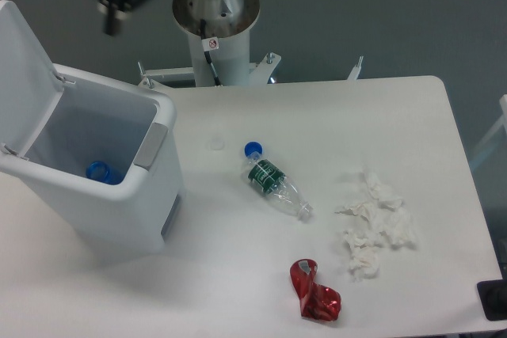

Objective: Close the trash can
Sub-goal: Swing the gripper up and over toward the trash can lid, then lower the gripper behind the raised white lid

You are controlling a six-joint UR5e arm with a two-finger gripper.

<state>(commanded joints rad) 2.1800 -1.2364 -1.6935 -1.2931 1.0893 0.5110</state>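
Standing at nine o'clock on the surface (238, 275), the trash can (103, 195) gapes, lid raised; blurred fingers (113, 7) hover above, their grip unreadable.

No legible text anywhere.

White boxy trash can (119, 203), table's left, lid (24, 69) hinged open

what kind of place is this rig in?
Probably a robotics lab test bench: arm base bolted at a plain white table, with staged litter, a bottle, crushed can and tissue, beside an open trash can.
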